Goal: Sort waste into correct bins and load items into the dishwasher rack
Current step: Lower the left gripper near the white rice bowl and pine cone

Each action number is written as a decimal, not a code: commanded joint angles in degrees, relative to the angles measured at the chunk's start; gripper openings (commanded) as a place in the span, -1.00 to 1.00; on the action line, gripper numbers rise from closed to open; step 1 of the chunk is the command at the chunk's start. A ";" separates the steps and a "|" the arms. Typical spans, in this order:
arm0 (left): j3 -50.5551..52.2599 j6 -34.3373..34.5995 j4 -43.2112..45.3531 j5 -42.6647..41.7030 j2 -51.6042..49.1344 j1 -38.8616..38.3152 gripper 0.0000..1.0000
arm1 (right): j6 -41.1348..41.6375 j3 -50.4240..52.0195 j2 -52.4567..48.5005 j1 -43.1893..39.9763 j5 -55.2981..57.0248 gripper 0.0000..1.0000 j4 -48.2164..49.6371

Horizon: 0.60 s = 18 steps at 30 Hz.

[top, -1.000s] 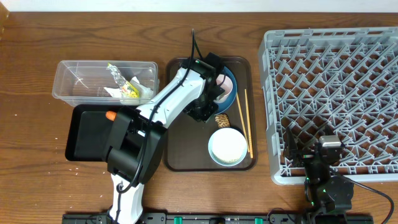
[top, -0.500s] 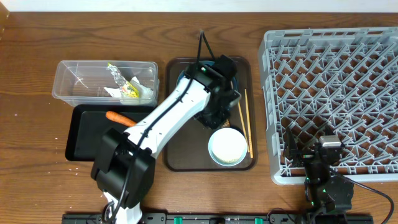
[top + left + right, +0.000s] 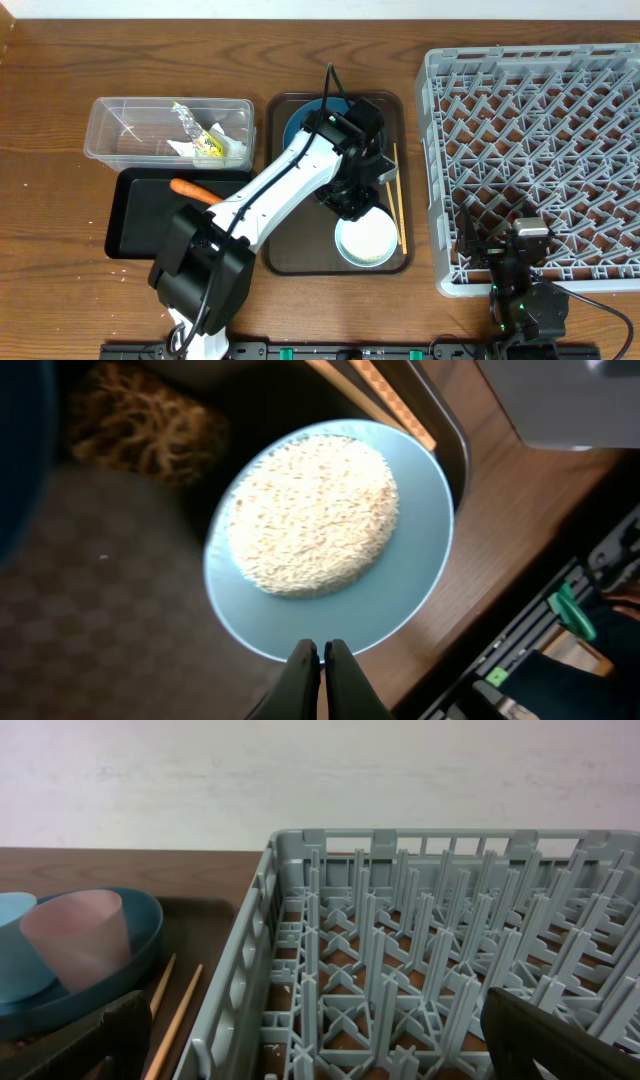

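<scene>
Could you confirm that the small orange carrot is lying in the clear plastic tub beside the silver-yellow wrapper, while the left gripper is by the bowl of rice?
Not quite. The overhead view shows the carrot lying in the black tray, not in the clear tub. The rest is right: the wrapper is in the tub, and the left gripper is by the bowl of rice.

Big dark blue plate (image 3: 297, 124) mostly covered by the left arm (image 3: 285, 180) from overhead, light blue cup (image 3: 14, 942) cut off at the left edge, brown textured lump (image 3: 140, 424) blurred and cropped
</scene>
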<state>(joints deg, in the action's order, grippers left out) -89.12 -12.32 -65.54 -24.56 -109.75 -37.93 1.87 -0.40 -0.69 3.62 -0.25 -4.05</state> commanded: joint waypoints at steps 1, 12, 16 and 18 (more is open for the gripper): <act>1.79 -1.16 0.31 -2.73 -1.92 0.13 -0.88 | -0.68 0.09 0.26 -1.55 -0.02 0.98 -0.22; 8.04 -0.61 3.56 -1.38 -2.01 0.11 -0.88 | -0.68 0.09 0.26 -1.55 -0.02 0.99 -0.22; 8.41 -0.48 3.67 -1.33 -2.01 0.13 -0.88 | -0.68 0.09 0.26 -1.55 -0.02 0.98 -0.22; 8.79 -0.48 3.98 -0.92 -2.01 0.13 -0.88 | -0.68 0.09 0.26 -1.55 -0.02 0.99 -0.22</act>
<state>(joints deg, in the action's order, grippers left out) -80.90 -12.43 -61.63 -25.98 -111.07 -37.93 1.87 -0.40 -0.69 3.62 -0.25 -4.05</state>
